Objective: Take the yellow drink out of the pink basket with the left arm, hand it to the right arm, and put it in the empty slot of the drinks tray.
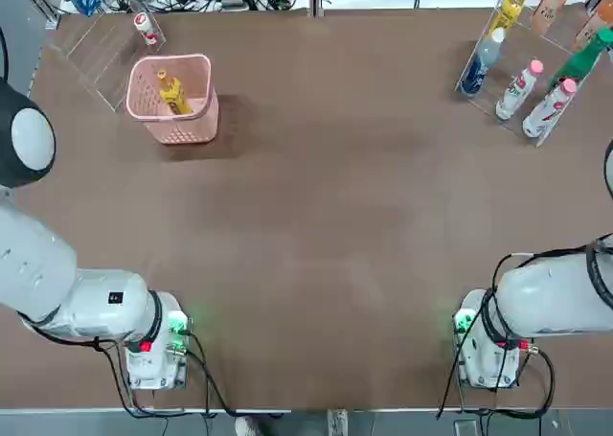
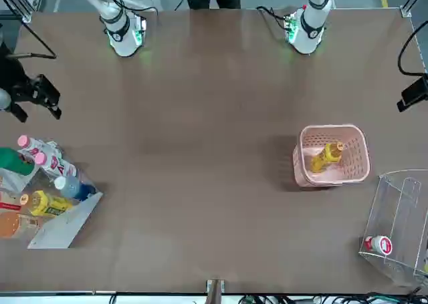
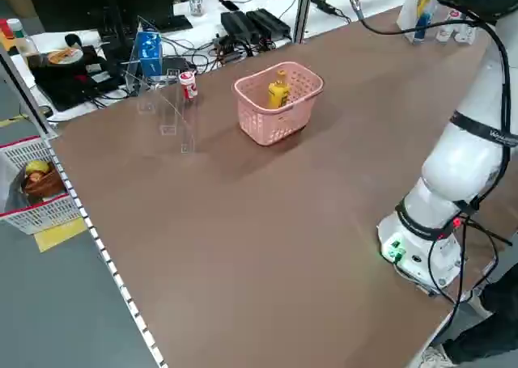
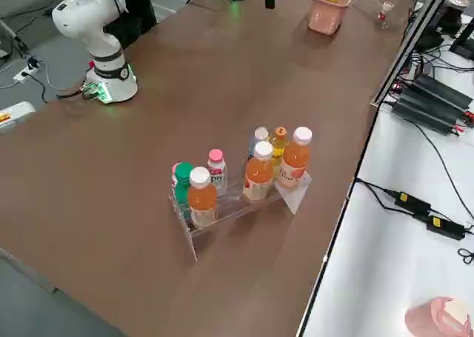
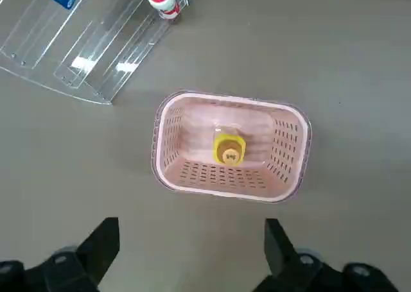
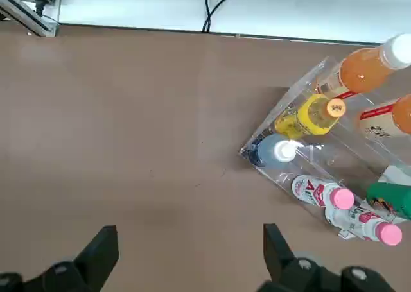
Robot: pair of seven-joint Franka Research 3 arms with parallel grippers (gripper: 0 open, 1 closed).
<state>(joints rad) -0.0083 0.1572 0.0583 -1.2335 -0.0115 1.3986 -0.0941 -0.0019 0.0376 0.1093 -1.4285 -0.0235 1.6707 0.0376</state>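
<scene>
On the left part of the counter [image 1: 316,216] stands the pink basket [image 1: 173,99], with a clear acrylic stand [image 1: 101,48] just beside it, holding a small red-and-white bottle [image 1: 146,28]. The yellow drink [image 1: 173,93] is inside the basket. It stands clear of the walls, its long axis upright, base on the basket floor and cap pointing up; in the left wrist view the cap [image 5: 229,152] faces almost directly at the camera. The left hand [image 5: 189,253] hovers high above the basket, fingers wide apart and holding nothing.

On the right, the right hand [image 6: 186,257] also hangs above the bare counter, fingers spread wide and empty. At the far right corner is the drinks tray [image 1: 522,81] with upright bottles: a blue one [image 6: 273,151], two white ones with pink caps [image 6: 321,192], a green one, orange ones and another yellow bottle [image 6: 311,115]. An empty slot [image 6: 327,157] seems to lie just beside the blue bottle, but the clear walls make this hard to confirm.
</scene>
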